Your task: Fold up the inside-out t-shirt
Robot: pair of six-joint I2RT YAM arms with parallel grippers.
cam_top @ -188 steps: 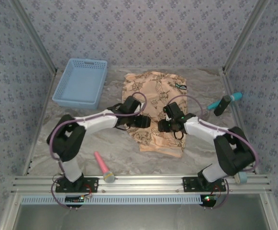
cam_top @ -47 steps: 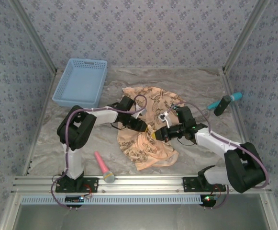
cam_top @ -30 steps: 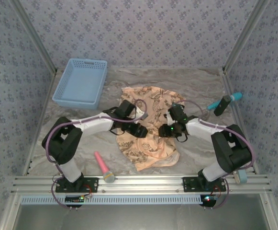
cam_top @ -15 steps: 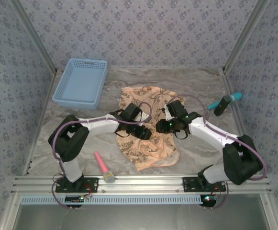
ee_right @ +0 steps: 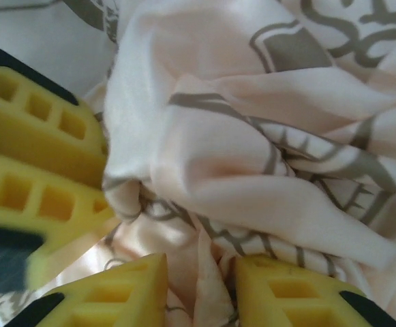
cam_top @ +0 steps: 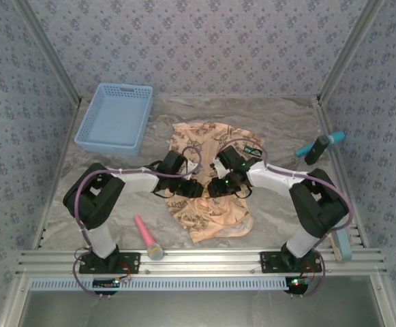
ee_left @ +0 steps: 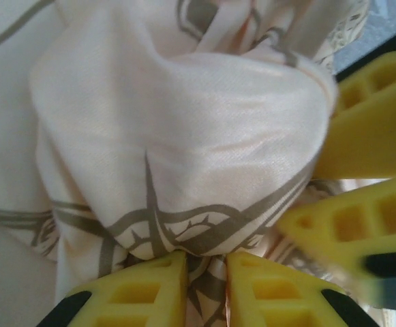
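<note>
The inside-out t-shirt (cam_top: 211, 212) lies crumpled mid-table, peach-tan with dark brown emblems. Both grippers meet nose to nose over its middle. My left gripper (cam_top: 195, 189) comes in from the left, and in its wrist view its yellow fingertips (ee_left: 206, 289) pinch a thin fold of the pale cloth (ee_left: 184, 116). My right gripper (cam_top: 216, 187) comes in from the right, its fingertips (ee_right: 201, 293) still part open around a thicker bunched fold of the cloth (ee_right: 252, 136). Each wrist view also shows the other gripper's yellow fingers (ee_left: 368, 129) (ee_right: 34, 116) pressed close against the same bulge.
A blue basket (cam_top: 116, 116) stands at the back left. A pink-handled tool (cam_top: 147, 238) lies near the front rail, left of the shirt. A teal and black tool (cam_top: 319, 144) rests at the right edge. Metal frame posts border the marbled table (cam_top: 279, 122).
The shirt lies nearly as before, spread with its near part rumpled. Over the last second my right gripper moved left to meet the left one at its middle, and both jaws narrowed onto cloth.
</note>
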